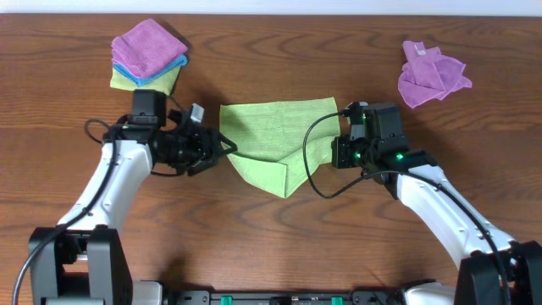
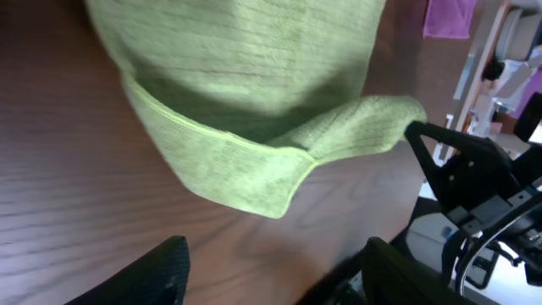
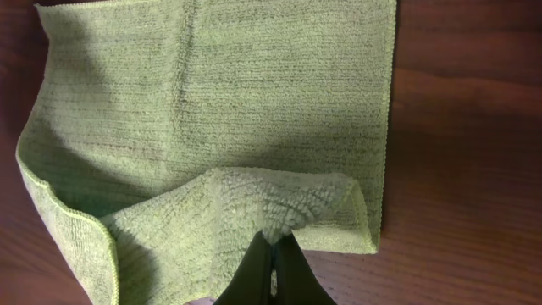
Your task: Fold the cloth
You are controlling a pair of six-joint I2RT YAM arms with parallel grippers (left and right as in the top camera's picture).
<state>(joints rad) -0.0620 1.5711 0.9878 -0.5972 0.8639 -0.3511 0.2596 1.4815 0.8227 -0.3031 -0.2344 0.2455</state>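
Observation:
The lime-green cloth (image 1: 271, 135) lies partly folded on the wooden table, with a doubled edge along its front. My right gripper (image 1: 337, 154) is at its right side. In the right wrist view that gripper (image 3: 273, 254) is shut on a raised pinch of the cloth (image 3: 220, 102). My left gripper (image 1: 222, 148) stands just off the cloth's left edge. In the left wrist view it is open (image 2: 275, 280), with bare table between its fingers (image 2: 161, 271). The cloth (image 2: 246, 85) lies ahead of them, one folded corner lifted toward the right arm (image 2: 461, 174).
A stack of folded cloths (image 1: 148, 55), purple over blue over lime, sits at the back left. A crumpled purple cloth (image 1: 432, 74) lies at the back right. Dark cables loop from both arms near the cloth's front corners.

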